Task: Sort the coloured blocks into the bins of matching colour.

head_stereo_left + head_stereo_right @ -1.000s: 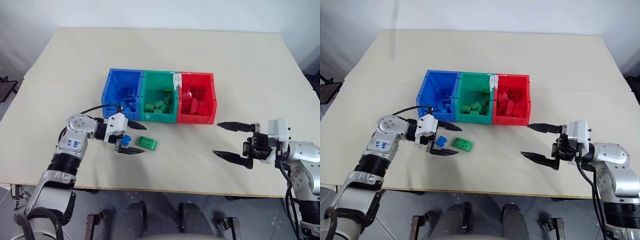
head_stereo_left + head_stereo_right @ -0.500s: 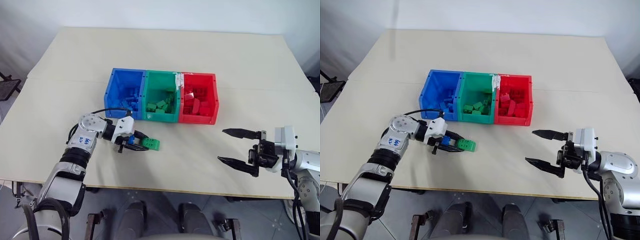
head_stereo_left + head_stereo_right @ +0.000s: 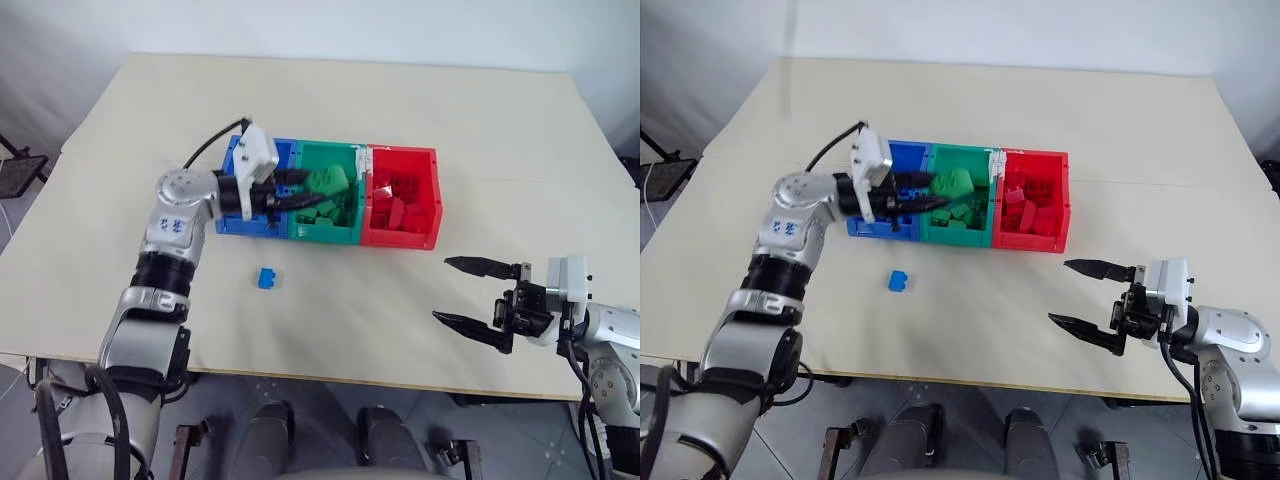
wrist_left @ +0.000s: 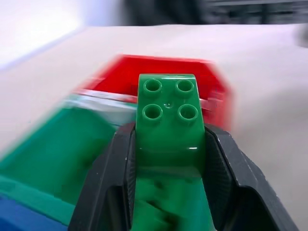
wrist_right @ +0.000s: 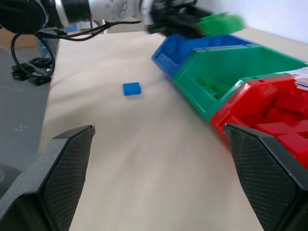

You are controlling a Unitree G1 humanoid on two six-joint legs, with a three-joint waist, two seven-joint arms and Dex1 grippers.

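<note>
My left gripper [image 3: 312,188] is shut on the larger green block [image 4: 167,115], whose studded end sticks out past the black fingers [image 4: 113,178]. It holds the block [image 3: 326,180] level in the air above the green bin [image 3: 325,232], near the wall it shares with the blue bin [image 3: 245,225]. The red bin [image 3: 400,238] closes the row on the right. Each bin holds several blocks of its own colour. A small blue block [image 3: 267,278] lies on the table in front of the blue bin. My right gripper [image 3: 441,290] stands open and empty right of the bins, near the front edge.
The joined bins sit mid-table on a beige tabletop [image 3: 400,110] with bare room behind and in front. The table's front edge [image 3: 330,378] runs close below the blue block and my right gripper. A black cable [image 3: 205,150] loops over my left wrist.
My left gripper shut on the green block on the table, then lifted it up and away to above the green bin. The blue block stayed on the table. The right gripper kept still.
</note>
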